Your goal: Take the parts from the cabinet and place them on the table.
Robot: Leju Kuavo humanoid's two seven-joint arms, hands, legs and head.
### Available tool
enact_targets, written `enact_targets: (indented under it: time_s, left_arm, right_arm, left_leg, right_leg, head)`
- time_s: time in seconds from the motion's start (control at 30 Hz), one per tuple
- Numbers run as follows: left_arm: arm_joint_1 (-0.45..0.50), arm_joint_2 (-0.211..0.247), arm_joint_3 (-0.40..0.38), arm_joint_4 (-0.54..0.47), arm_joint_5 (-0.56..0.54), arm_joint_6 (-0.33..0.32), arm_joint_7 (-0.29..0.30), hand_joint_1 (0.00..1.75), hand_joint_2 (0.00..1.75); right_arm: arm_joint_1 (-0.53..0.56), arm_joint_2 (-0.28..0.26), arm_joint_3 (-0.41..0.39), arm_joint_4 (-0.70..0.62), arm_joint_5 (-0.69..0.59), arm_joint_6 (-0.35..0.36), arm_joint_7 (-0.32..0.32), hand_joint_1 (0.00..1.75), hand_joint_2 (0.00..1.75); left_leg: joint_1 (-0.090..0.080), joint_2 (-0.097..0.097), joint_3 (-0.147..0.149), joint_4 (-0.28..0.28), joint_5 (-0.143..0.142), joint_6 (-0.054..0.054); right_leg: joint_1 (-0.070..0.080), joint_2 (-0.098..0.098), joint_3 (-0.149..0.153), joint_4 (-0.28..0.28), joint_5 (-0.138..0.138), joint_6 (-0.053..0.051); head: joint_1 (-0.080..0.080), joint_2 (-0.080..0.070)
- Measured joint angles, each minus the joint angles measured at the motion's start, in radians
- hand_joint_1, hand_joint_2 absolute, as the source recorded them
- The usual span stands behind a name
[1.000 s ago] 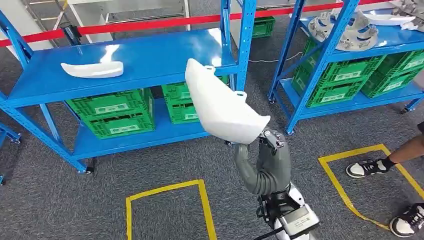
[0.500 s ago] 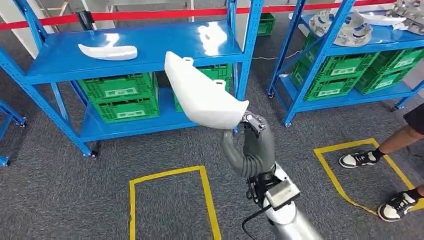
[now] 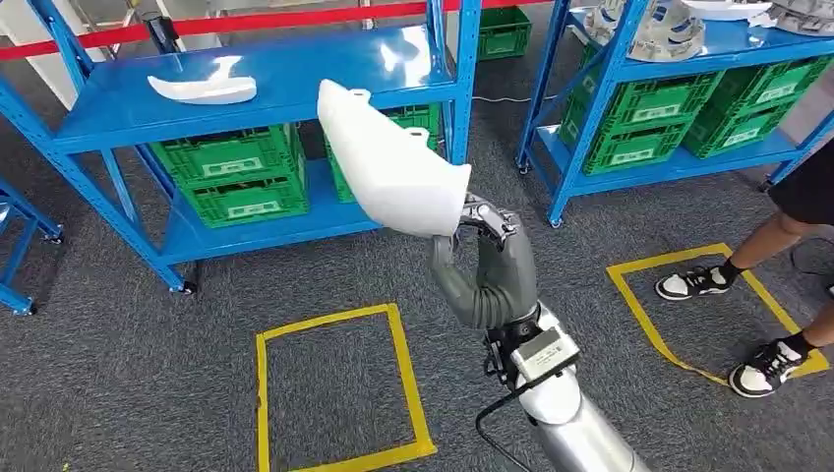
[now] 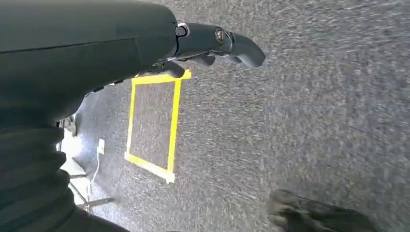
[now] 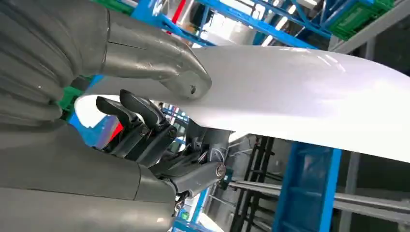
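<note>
White plastic panel point(image 3: 391, 167) sits gripped in the right hand point(image 3: 484, 258), raised before the blue rack point(image 3: 295, 88). Left hand point(image 4: 212, 43) hangs empty, fingers loosely curled. Labels on the green crates point(image 3: 236, 177) are too small to read.

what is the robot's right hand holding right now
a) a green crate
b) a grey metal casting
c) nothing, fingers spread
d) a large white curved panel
d: in the head view the right hand grips the lower edge of the large white curved panel, raised in front of the blue rack; the right wrist view shows the thumb pressed on the panel's white surface, with the darker fingers under it.
</note>
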Motion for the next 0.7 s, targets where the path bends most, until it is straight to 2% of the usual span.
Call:
enact_targets:
  time_s: [0.03,0.07,0.1,0.13,0.17,0.2,0.27,0.3,0.33,0.37,0.4,0.43,0.47,0.5,0.53,0.57,0.6,0.63,0.67,0.7]
  left_arm:
    - [-0.001,0.000,0.000,0.000,0.000,0.000,-0.001,0.00,1.75]
    - [-0.001,0.000,0.000,0.000,-0.003,0.000,0.000,0.00,1.75]
    - [-0.003,0.000,0.000,0.000,-0.010,-0.001,0.003,0.00,1.75]
    - [-0.006,-0.002,0.000,0.000,-0.012,-0.002,0.005,0.00,1.75]
    - [-0.009,-0.002,0.000,-0.001,-0.012,-0.004,0.006,0.00,1.75]
    - [-0.010,-0.002,0.000,0.000,-0.012,-0.006,0.006,0.00,1.75]
    - [-0.010,-0.002,0.000,-0.001,-0.012,-0.006,0.003,0.00,1.75]
    - [-0.010,-0.004,0.000,0.000,-0.012,-0.007,0.001,0.00,1.75]
    - [-0.010,-0.004,0.000,0.000,-0.013,-0.009,0.002,0.00,1.75]
    - [-0.010,-0.002,0.000,-0.001,-0.013,-0.009,0.002,0.00,1.75]
    - [-0.011,-0.001,0.000,-0.001,-0.013,-0.009,0.002,0.00,1.75]
    - [-0.011,-0.001,0.000,-0.001,-0.011,-0.009,0.003,0.00,1.75]
    - [-0.010,-0.001,0.000,-0.001,-0.011,-0.008,0.005,0.00,1.75]
    - [-0.009,-0.001,0.000,-0.001,-0.011,-0.008,0.008,0.00,1.75]
    - [-0.009,-0.001,0.000,-0.001,-0.011,-0.008,0.013,0.00,1.75]
    - [-0.008,-0.001,0.000,-0.001,-0.011,-0.008,0.014,0.00,1.75]
    - [-0.008,-0.001,0.000,-0.001,-0.014,-0.008,0.016,0.00,1.75]
    - [-0.009,-0.002,0.000,-0.001,-0.019,-0.009,0.016,0.00,1.75]
    - [-0.008,-0.006,0.000,-0.001,-0.019,-0.010,0.019,0.00,1.75]
    - [-0.008,-0.006,0.000,-0.001,-0.018,-0.010,0.019,0.00,1.75]
  right_arm:
    - [0.004,0.000,0.000,0.000,0.005,-0.002,0.000,1.75,1.75]
    - [0.007,0.000,-0.001,-0.001,0.013,-0.005,0.001,1.75,1.75]
    - [0.010,0.000,-0.002,-0.006,0.025,-0.013,0.005,1.75,1.75]
    - [0.015,0.000,-0.004,-0.014,0.032,-0.015,0.007,1.75,1.75]
    - [0.018,0.000,-0.009,-0.026,0.038,-0.013,0.011,1.75,1.75]
    - [0.022,0.001,-0.011,-0.029,0.044,-0.008,0.012,1.75,1.75]
    - [0.034,0.003,-0.011,-0.031,0.055,-0.001,0.018,1.75,1.75]
    - [0.042,0.003,-0.011,-0.031,0.062,0.000,0.020,1.75,1.75]
    - [0.046,0.003,-0.012,-0.031,0.066,0.000,0.022,1.75,1.75]
    - [0.047,0.003,-0.013,-0.031,0.071,0.000,0.024,1.75,1.75]
    - [0.047,0.003,-0.016,-0.031,0.072,0.000,0.023,1.75,1.75]
    - [0.048,0.003,-0.018,-0.031,0.073,0.001,0.024,1.75,1.75]
    - [0.051,0.003,-0.019,-0.031,0.075,0.003,0.024,1.75,1.75]
    - [0.055,0.003,-0.021,-0.031,0.076,0.005,0.024,1.75,1.75]
    - [0.059,0.003,-0.023,-0.031,0.077,0.008,0.026,1.75,1.75]
    - [0.059,0.004,-0.026,-0.031,0.078,0.010,0.027,1.75,1.75]
    - [0.059,0.005,-0.029,-0.033,0.081,0.010,0.027,1.75,1.75]
    - [0.059,0.007,-0.032,-0.037,0.087,0.010,0.027,1.75,1.75]
    - [0.059,0.009,-0.034,-0.045,0.094,0.011,0.029,1.75,1.75]
    - [0.060,0.011,-0.035,-0.051,0.099,0.011,0.029,1.75,1.75]
  left_leg:
    - [0.003,0.000,0.030,-0.018,0.044,-0.003]
    - [0.005,0.000,0.077,-0.070,0.080,-0.005]
    - [0.008,0.000,0.138,-0.148,0.088,-0.007]
    - [0.011,-0.003,0.198,-0.240,0.041,-0.009]
    - [0.001,-0.008,0.248,-0.320,0.011,-0.002]
    - [0.000,-0.008,0.230,-0.313,0.013,0.012]
    - [-0.004,-0.007,0.218,-0.311,0.024,0.029]
    - [0.001,-0.002,0.209,-0.316,0.038,0.042]
    - [0.001,0.003,0.202,-0.316,0.049,0.052]
    - [0.000,0.004,0.191,-0.315,0.061,0.060]
    - [-0.001,0.005,0.175,-0.314,0.074,0.062]
    - [-0.004,0.005,0.158,-0.312,0.086,0.063]
    - [-0.006,0.005,0.140,-0.310,0.098,0.064]
    - [-0.008,0.006,0.122,-0.307,0.109,0.064]
    - [-0.010,0.006,0.103,-0.303,0.120,0.064]
    - [-0.011,0.006,0.086,-0.299,0.130,0.063]
    - [-0.013,0.006,0.072,-0.295,0.139,0.061]
    - [-0.012,0.006,0.064,-0.291,0.148,0.060]
    - [-0.019,0.005,0.057,-0.289,0.157,0.053]
    - [-0.013,0.006,0.056,-0.293,0.167,0.047]
  right_leg:
    - [-0.002,0.000,-0.021,0.008,0.011,0.004]
    - [-0.005,0.000,-0.041,0.017,0.019,0.010]
    - [-0.007,0.000,-0.058,0.026,0.027,0.016]
    - [-0.007,0.000,-0.070,0.033,0.034,0.023]
    - [-0.005,-0.001,-0.079,0.041,0.040,0.030]
    - [-0.004,-0.002,-0.079,0.035,0.053,0.035]
    - [-0.006,-0.001,-0.083,0.028,0.073,0.045]
    - [-0.009,0.002,-0.089,0.030,0.074,0.052]
    - [-0.012,0.005,-0.098,0.049,0.033,0.057]
    - [-0.011,0.005,-0.114,0.098,-0.034,0.060]
    - [-0.011,0.005,-0.132,0.173,-0.099,0.064]
    - [-0.011,0.006,-0.147,0.251,-0.148,0.065]
    - [-0.011,0.006,-0.153,0.314,-0.166,0.064]
    - [-0.010,0.006,-0.145,0.340,-0.153,0.062]
    - [-0.008,0.006,-0.118,0.326,-0.118,0.057]
    - [-0.005,0.007,-0.074,0.280,-0.081,0.051]
    - [0.000,0.008,-0.011,0.202,-0.055,0.041]
    - [0.007,0.008,0.058,0.112,-0.064,0.030]
    - [0.013,0.008,0.116,0.012,-0.108,0.015]
    - [0.014,0.008,0.124,-0.007,-0.113,0.022]
  head:
    - [0.000,0.000]
    - [0.000,0.000]
    - [0.000,0.000]
    - [0.000,0.000]
    - [0.002,0.000]
    - [0.003,0.000]
    - [0.003,0.000]
    - [0.001,0.000]
    - [0.003,0.000]
    - [0.004,0.000]
    - [0.004,0.000]
    - [0.003,0.000]
    - [0.003,0.000]
    - [0.003,0.000]
    - [0.003,0.000]
    - [0.004,0.000]
    - [0.004,0.000]
    - [0.004,0.000]
    - [0.003,0.000]
    - [0.003,0.000]
